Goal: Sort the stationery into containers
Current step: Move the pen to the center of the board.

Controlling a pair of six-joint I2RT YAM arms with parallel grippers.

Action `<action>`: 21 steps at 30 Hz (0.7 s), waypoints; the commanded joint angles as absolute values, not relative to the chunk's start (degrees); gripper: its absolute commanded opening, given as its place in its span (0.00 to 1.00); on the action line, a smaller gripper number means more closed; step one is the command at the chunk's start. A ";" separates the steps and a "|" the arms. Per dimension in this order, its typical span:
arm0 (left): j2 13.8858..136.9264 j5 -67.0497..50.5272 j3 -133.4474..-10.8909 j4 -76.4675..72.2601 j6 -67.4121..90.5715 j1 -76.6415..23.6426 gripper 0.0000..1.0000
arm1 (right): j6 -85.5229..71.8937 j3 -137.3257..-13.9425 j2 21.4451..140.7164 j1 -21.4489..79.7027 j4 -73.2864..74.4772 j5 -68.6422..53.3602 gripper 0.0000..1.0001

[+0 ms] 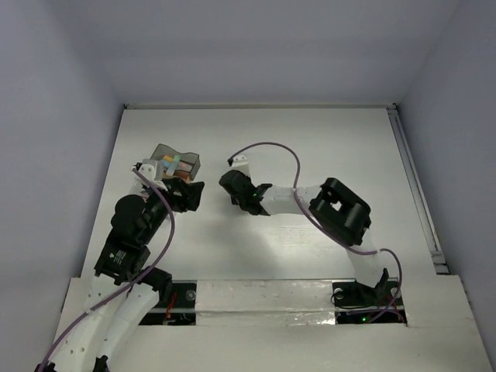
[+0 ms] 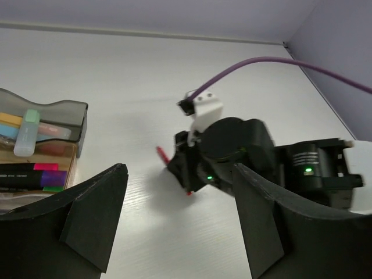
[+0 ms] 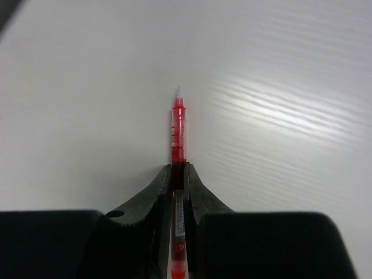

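Black fingers [image 3: 152, 200] of our right gripper [image 3: 179, 174] fill the bottom of the wrist view, pressed together on a red pen [image 3: 178, 128]. The pen's long axis runs straight up the frame, in line with the fingers, its pale tip pointing toward the top edge. From the left wrist view it sits on a slant, upper left to lower right. We cannot tell whether it is off the table [image 1: 325, 147].

In the overhead view the pen and its gripper sit near centre frame, right of the containers [image 1: 163, 149] and apart from them. Our left gripper [image 1: 195, 196] hangs just beside the containers, jaws apart and empty.

We judge the pick made and the pen already on the move. The next move calls for a lift, a short trip toward upper left, and turning the pen to match a compartment while avoiding the left arm.
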State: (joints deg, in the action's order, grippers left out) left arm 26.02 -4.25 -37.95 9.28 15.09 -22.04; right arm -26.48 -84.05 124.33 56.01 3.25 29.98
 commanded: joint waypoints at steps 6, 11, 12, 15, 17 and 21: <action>29.53 -6.68 -39.37 6.33 15.64 -22.24 0.69 | -29.53 -63.21 113.39 53.79 7.91 29.10 0.04; 30.32 -6.33 -39.55 6.33 15.38 -21.19 0.69 | -29.01 -62.22 111.53 53.79 5.89 27.16 0.14; 30.41 -6.33 -39.55 6.24 15.38 -21.18 0.69 | -28.74 -62.49 111.36 53.79 5.89 26.72 0.17; 30.50 -6.07 -39.55 6.33 15.21 -21.18 0.69 | -28.13 -63.28 109.96 53.79 5.80 25.93 0.24; 30.76 -6.15 -39.55 6.24 15.21 -20.66 0.69 | -27.78 -63.54 108.64 53.79 5.97 25.84 0.28; 31.29 -6.85 -39.55 5.98 15.03 -20.13 0.69 | -27.51 -64.69 107.06 53.79 7.82 27.16 0.38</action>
